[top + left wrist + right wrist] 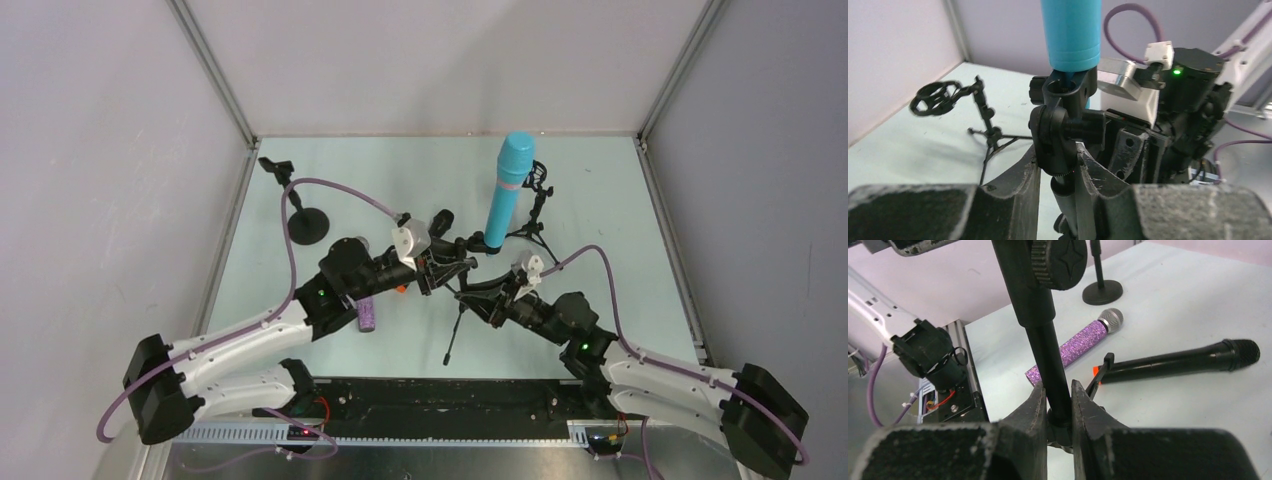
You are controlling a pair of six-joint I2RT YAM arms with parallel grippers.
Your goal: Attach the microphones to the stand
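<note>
Your left jaws are clamped on the clip (1060, 125) of a tripod stand (1048, 355), and your right jaws grip its pole lower down. The turquoise microphone (507, 185) rises from that clip and looks seated.

The next pick lies below your left arm. The purple microphone (1073, 347) and black microphone (1173, 361) lie flat on the bench (600, 200), tails close together, heads pointing away from the arm bases. Your left arm is nearer both.

Count three microphones and three stands: the held one, a second tripod (533, 215) and a round-base stand (305, 225).
</note>
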